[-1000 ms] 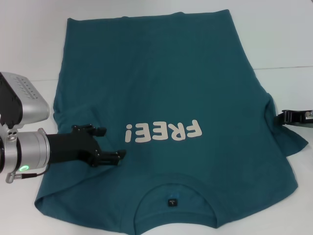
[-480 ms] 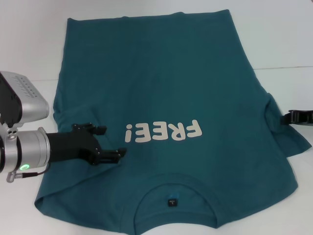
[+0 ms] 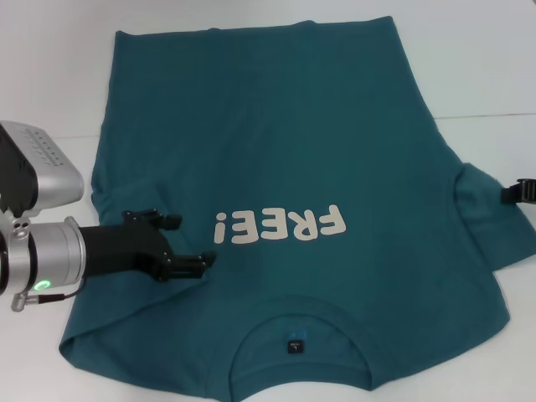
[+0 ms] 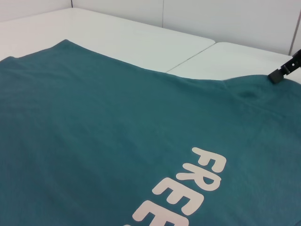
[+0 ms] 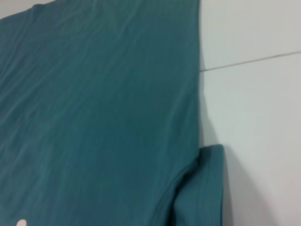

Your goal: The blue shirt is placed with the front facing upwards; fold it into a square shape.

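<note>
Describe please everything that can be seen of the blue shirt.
The dark teal-blue short-sleeved cotton shirt lies flat, front up, on the white table, with its collar and small dark neck label nearest the robot. White "FREE!" lettering crosses the chest. The cloth is mostly smooth, with soft creases. The left pincer is open over its left side, fingers spread; the right pincer is at the right sleeve's edge.
</note>
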Robot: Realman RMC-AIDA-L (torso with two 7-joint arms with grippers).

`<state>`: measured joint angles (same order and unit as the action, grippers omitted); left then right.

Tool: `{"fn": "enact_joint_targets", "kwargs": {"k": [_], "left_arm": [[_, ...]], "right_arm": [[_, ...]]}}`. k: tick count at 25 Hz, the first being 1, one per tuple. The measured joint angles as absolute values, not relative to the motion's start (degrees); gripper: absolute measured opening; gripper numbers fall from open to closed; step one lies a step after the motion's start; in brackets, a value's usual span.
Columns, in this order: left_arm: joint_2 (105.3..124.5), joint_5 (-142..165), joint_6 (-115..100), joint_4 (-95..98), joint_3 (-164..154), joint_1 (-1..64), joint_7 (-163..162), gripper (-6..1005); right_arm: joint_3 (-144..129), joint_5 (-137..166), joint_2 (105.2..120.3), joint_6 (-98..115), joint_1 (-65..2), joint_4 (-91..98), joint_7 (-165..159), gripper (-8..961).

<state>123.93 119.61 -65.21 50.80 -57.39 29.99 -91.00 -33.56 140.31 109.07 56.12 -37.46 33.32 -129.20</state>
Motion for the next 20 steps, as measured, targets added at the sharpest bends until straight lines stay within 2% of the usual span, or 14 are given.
{"fn": "enact_joint_targets", "kwargs": {"k": [14, 20], "left_arm": [[123.77, 120.0, -65.0, 50.7, -57.4, 30.3, -90.8, 877], [123.75, 120.0, -64.5, 50.6, -57.6, 30.5, -90.7, 877]], "right_arm": [[-33.0, 140.3, 107.36, 55.6, -37.3, 36.2, -129.6, 68], [-33.1, 140.4, 107.32, 56.0, -38.9, 37.5, -129.8, 82]]}}
